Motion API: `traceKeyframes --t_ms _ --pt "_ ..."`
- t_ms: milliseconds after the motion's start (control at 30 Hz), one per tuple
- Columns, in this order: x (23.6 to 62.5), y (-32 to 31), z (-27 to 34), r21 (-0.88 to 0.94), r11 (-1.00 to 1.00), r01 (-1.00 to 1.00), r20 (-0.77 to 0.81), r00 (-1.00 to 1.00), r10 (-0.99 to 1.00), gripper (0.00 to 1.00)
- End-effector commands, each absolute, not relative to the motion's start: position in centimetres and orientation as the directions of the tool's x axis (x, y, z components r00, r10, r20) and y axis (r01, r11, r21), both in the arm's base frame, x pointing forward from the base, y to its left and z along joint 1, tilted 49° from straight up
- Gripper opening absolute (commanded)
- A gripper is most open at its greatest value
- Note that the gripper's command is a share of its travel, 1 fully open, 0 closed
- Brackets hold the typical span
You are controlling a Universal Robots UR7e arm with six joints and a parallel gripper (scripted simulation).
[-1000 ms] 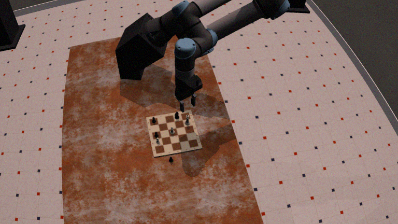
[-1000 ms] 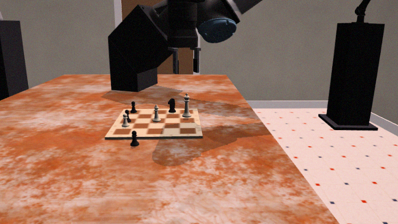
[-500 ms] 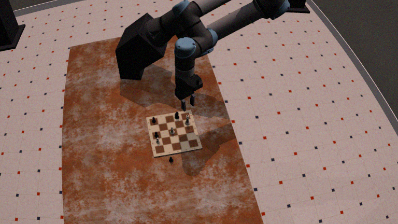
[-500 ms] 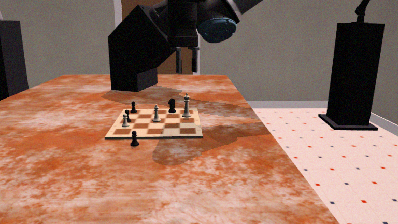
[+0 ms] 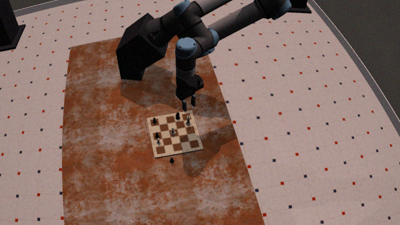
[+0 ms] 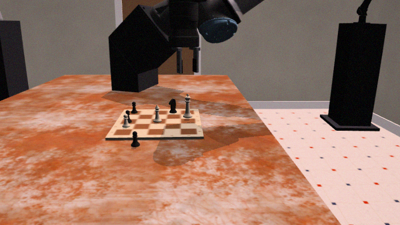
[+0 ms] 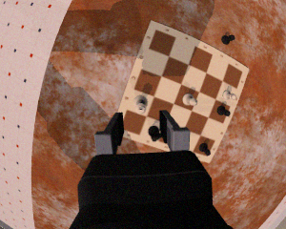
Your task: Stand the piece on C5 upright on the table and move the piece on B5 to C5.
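The small chessboard [image 5: 176, 133] lies on the rust-coloured table. A black pawn [image 5: 171, 160] stands upright on the table just off the board's near edge; it also shows in the exterior view [image 6: 135, 139] and the wrist view [image 7: 227, 38]. A black knight [image 5: 177, 115] stands upright in the board's far row, next to a tall white king [image 5: 188, 120]. My gripper [image 5: 188, 104] is open and empty, well above the board's far edge. In the wrist view the knight [image 7: 154, 133] sits far below, between the fingers, close to the right one.
A white piece [image 5: 172, 131] stands mid-board. A black pawn [image 5: 154, 120] stands at the far left corner. A black pawn [image 5: 157, 135] and a white pawn [image 5: 158, 141] stand on the left column. The arm's dark base block [image 5: 138, 45] stands behind the board.
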State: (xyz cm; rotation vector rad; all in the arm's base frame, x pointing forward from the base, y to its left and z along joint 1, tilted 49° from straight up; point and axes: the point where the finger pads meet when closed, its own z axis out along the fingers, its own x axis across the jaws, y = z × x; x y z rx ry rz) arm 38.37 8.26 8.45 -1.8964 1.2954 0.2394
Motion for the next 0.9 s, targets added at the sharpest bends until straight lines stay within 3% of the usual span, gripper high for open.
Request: traceKeyframes --t_ms 0,867 --pt "38.39 8.23 8.46 -0.511 -0.146 -0.847 -0.557 0.456 -0.695 0.79" --pt "38.64 8.94 7.79 -0.511 -0.146 -0.847 -0.557 0.456 -0.695 0.79"
